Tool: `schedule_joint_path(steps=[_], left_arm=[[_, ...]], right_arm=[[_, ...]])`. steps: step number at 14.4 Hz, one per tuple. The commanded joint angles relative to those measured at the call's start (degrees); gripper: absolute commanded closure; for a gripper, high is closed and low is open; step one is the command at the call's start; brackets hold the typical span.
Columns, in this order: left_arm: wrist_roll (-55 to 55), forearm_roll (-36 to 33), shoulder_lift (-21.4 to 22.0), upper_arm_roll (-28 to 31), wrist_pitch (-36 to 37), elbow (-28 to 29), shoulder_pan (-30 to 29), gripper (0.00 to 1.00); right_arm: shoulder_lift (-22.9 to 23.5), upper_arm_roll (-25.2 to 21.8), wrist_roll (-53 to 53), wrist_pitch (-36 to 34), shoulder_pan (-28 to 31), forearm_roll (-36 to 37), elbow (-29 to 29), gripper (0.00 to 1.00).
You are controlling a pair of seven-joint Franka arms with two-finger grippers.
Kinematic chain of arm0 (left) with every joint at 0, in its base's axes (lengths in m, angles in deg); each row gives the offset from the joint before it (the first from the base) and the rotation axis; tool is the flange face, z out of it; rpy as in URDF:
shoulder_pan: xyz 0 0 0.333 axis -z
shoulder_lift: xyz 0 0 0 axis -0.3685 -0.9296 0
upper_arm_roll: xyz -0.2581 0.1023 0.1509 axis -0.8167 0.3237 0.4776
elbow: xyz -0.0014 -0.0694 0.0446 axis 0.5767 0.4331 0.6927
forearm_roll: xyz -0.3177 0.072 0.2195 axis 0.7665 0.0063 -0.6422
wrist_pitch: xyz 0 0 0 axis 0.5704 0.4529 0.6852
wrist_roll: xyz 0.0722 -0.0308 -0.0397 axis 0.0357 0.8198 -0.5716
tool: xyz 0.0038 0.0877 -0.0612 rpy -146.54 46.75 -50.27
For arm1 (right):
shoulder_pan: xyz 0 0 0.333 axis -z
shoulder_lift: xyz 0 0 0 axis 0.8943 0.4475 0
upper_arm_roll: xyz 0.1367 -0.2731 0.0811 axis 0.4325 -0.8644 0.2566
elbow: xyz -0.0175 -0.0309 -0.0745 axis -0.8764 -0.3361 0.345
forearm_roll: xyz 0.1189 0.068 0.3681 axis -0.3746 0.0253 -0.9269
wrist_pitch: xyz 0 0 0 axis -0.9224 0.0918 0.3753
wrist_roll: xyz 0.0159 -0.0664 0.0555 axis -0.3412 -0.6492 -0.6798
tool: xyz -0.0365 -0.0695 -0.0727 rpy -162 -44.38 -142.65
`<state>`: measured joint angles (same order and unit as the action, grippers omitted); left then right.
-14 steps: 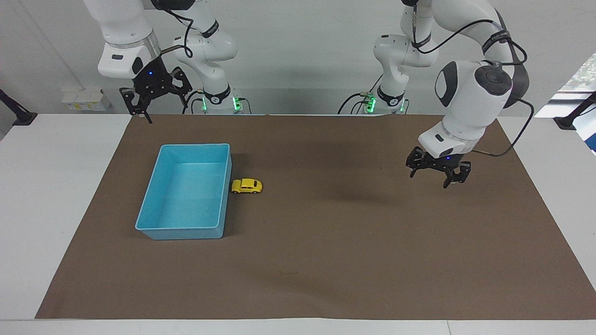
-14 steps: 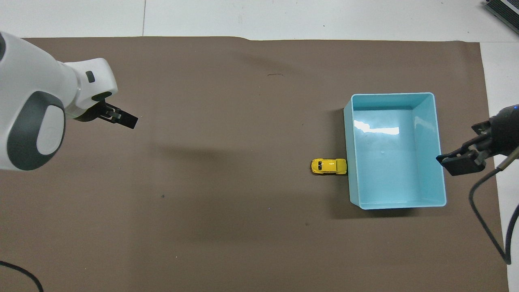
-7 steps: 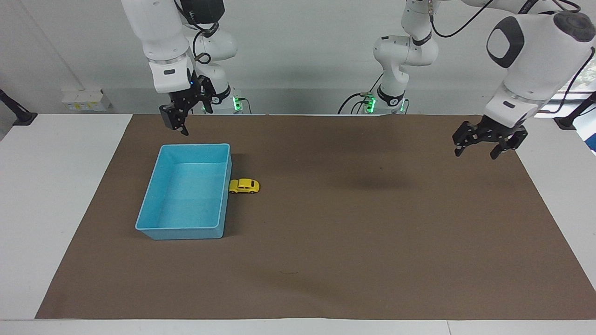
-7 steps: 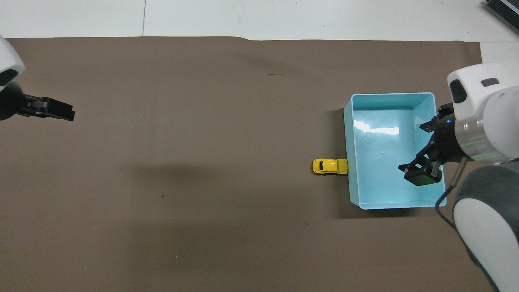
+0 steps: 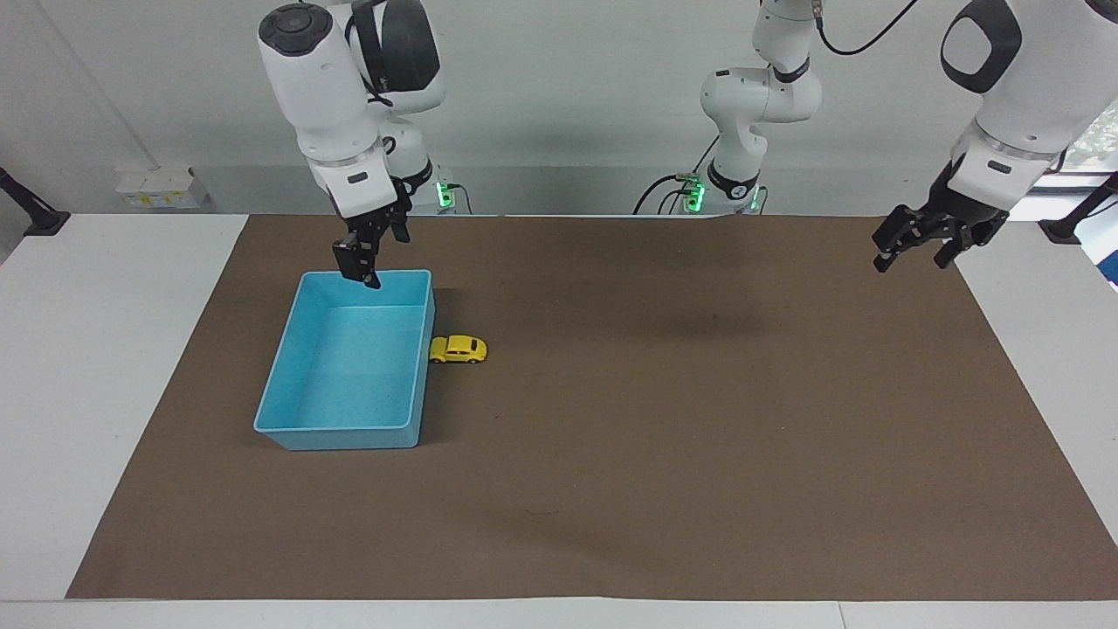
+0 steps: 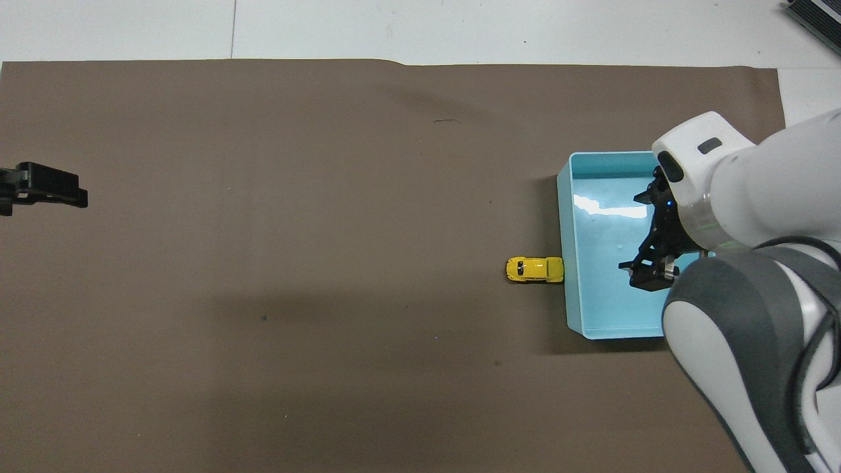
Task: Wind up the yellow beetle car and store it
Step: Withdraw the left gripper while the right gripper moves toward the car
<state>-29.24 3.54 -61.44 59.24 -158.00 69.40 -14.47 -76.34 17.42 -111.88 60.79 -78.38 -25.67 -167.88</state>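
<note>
I see the table [image 5: 105, 367] under its brown mat [image 5: 664, 454], then the bin [image 5: 288, 397], empty. The car [image 5: 459, 349] sits on the mat touching the bin's wall, not stored. My right end effector [image 5: 365, 259] hangs spread above the bin; my left end effector [image 5: 926, 238] waits spread, well apart. Grasping, winding and storing remain, I judge.

**Where things sit**

The beetle car [image 5: 458, 349] rests on the mat [image 5: 664, 454], touching the bin [image 5: 349, 428] on its side toward my left arm's end. My right gripper [image 5: 365, 262] hangs over the bin; my left gripper [image 5: 919, 245] waits over the mat's edge, well apart.
</note>
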Motion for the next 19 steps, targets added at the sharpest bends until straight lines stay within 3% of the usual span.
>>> schedule_joint_path(steps=[1, 6, 10, 15, 19], left_arm=[[5.65, -1.22, 2.87, 0.54, 3.13, 1.87, 0.32, 0.00], [5.48, -1.22, 1.99, 0.71, 4.62, -1.27, 0.05, 0.00], [5.39, -1.22, -2.40, 0.62, 10.77, -8.13, 0.14, 0.00], [5.39, -0.69, 0.76, 0.45, 7.61, -3.40, 0.40, 0.00], [5.65, -0.69, 0.67, 0.45, 7.52, -3.66, 0.32, 0.00]], right_arm=[[2.60, -0.11, -4.62, 3.23, -1.29, -0.74, -0.89, 0.00], [5.43, -0.12, -5.33, 4.73, -2.79, -0.74, -1.85, 0.00], [5.08, -0.20, -5.42, 9.30, -3.41, -0.74, -6.94, 0.00], [5.60, -0.12, -5.77, 17.19, -4.02, -0.74, -12.83, 0.00], [8.58, -0.20, -5.59, 21.34, -4.55, -0.74, -13.98, 0.00]])
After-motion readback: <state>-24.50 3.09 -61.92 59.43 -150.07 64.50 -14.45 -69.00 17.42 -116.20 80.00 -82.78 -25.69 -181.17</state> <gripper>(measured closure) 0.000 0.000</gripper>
